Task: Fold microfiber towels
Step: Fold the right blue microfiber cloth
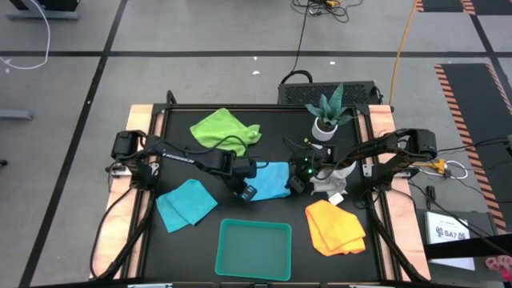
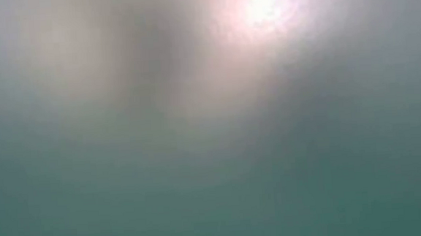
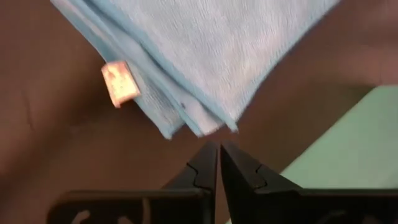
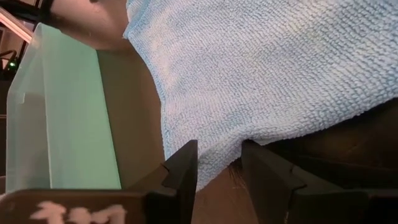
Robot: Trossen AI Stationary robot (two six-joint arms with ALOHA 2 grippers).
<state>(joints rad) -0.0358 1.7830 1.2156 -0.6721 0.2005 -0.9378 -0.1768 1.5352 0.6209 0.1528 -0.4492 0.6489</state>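
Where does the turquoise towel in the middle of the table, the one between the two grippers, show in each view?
High view: middle turquoise towel lies mid-table, between the grippers.
Low view: not visible; only a blur.
Left wrist view: its folded corner with a small tag, beyond the shut left gripper.
Right wrist view: its edge runs between the right gripper fingers.
Shared landmark: teal tray.
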